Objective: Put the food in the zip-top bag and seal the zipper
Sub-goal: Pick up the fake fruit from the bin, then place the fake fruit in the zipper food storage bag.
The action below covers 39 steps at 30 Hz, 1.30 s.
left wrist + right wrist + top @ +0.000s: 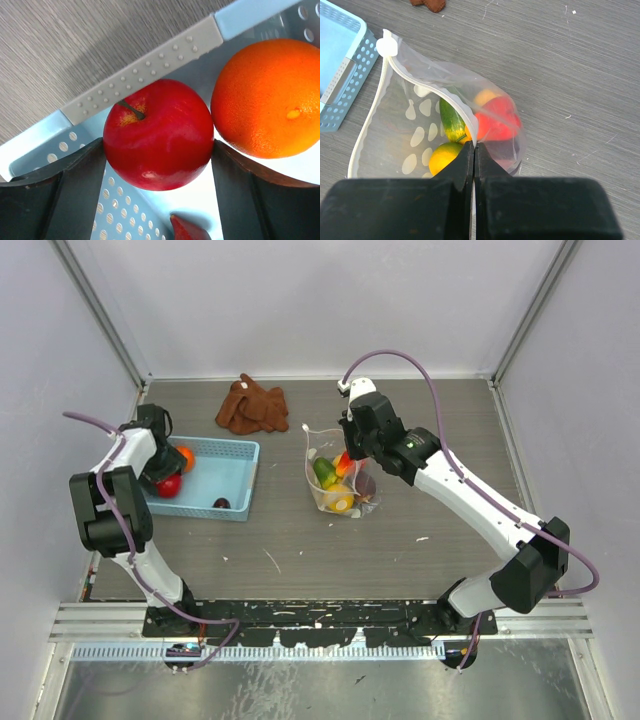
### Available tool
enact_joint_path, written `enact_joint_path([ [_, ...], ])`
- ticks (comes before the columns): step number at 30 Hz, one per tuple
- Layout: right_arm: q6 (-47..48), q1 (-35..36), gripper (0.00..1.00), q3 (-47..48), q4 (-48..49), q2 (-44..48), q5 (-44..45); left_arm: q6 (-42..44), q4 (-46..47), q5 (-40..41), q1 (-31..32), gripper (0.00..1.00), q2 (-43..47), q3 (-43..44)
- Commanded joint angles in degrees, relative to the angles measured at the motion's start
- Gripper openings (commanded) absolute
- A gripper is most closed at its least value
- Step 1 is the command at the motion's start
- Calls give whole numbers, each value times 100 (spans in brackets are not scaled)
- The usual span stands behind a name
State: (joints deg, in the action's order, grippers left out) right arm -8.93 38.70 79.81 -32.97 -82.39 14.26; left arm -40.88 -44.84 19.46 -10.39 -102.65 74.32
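The zip-top bag [335, 480] lies mid-table with its mouth open. Inside it are a green-orange piece [451, 120], a yellow fruit [442, 156] and a red piece [495, 125]. My right gripper [474, 147] is shut on the zipper [427, 85] and holds that edge up. My left gripper [158, 147] is inside the blue basket [225, 475], with both fingers against the sides of a red apple [157, 135]. An orange [267, 97] touches the apple. A dark purple piece [221, 503] lies at the basket's near edge.
A brown cloth [252, 405] lies at the back, between basket and bag. The basket's grey handle rim [145, 70] is just beyond the apple. A small red tip [187, 231] shows on the basket floor. Grey walls enclose the table.
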Motion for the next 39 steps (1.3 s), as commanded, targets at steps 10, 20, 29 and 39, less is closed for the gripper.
enact_joint_path([
  [10, -89, -21, 0, 107, 105, 83, 140, -236, 224, -1197, 209, 50, 1230, -640],
  [20, -224, -20, 0, 198, -3, 84, 191, -234, 561, -1789, 827, 44, 2180, -897],
  [29, -306, -21, 0, 278, -123, 52, 282, -224, 1484, -2101, 1916, 43, 3437, -1344],
  [39, -427, -22, 0, 341, -271, 137, 317, -98, 2508, -2180, 3351, 43, 4085, -1491],
])
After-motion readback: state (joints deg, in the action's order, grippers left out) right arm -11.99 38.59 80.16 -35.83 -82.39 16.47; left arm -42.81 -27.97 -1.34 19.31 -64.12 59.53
